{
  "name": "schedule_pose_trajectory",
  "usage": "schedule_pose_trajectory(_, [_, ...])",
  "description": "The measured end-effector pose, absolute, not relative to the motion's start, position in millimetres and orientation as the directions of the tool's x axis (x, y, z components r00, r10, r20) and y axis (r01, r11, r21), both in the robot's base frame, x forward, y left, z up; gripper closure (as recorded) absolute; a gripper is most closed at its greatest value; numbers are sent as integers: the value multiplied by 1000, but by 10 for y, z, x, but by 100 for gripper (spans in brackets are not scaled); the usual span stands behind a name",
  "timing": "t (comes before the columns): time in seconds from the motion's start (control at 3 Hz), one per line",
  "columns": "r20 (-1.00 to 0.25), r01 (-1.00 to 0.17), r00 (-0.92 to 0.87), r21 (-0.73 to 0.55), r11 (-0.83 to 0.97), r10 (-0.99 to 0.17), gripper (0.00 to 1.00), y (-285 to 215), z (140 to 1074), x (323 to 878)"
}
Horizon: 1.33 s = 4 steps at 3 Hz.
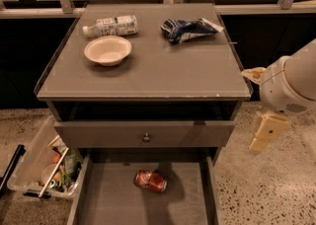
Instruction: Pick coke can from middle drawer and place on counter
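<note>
My white robot arm (292,82) runs off the right edge, its cream gripper (263,135) hanging just below it. The wide shallow grey middle drawer (108,200) is cut by the bottom edge. I can't read the lettering on the red metal coke can (151,181).
</note>
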<state>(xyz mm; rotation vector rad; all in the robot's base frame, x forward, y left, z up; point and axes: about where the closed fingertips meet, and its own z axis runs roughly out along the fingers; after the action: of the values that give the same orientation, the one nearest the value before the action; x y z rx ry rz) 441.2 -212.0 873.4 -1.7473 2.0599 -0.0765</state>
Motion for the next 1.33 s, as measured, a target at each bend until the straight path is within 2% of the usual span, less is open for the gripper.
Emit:
schedule_pose_trajectory(0.67, [-342,-947,-92,-259,187,-935,0,-1932,8450,4389])
schedule_pose_trajectory(1.33, [-427,-978,-1,-189,91,-904,0,-1352,7813,4263])
